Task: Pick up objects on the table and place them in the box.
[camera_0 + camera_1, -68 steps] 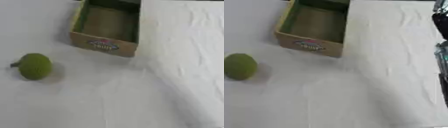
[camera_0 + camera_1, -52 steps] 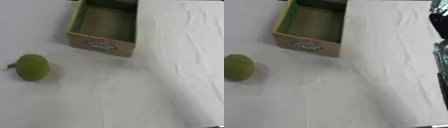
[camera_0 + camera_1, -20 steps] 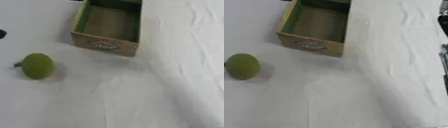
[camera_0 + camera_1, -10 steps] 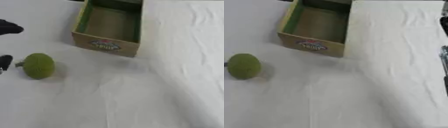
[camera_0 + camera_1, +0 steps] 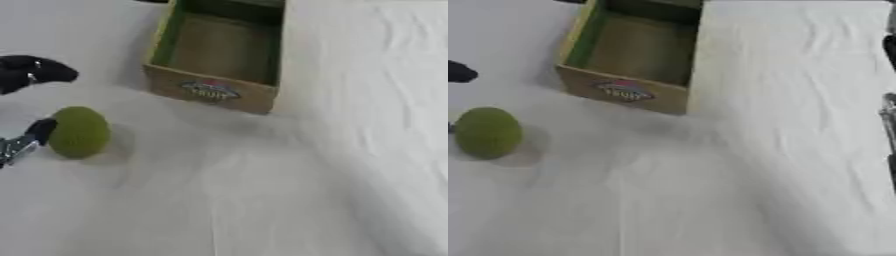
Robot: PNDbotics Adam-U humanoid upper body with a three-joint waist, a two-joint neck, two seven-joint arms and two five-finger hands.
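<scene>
A round green fruit [image 5: 80, 132] lies on the white cloth at the left. My left hand [image 5: 31, 74] comes in from the left edge, open. Its dark fingers hover above and left of the fruit, and one lower finger [image 5: 26, 141] reaches the fruit's left side. An open cardboard box [image 5: 210, 91] with green inner walls stands at the top centre, to the upper right of the fruit, and nothing shows inside it. In the right eye view only thin dark and silver parts of my right hand [image 5: 889, 114] show at the right edge.
A white, wrinkled cloth [image 5: 350, 150] covers the table. It spreads wide to the right of the box and in front of it. The box carries a printed label [image 5: 208, 90] on its near wall.
My left hand has come in from the left edge and now flanks the green fruit. The fruit and the box have stayed where they were.
</scene>
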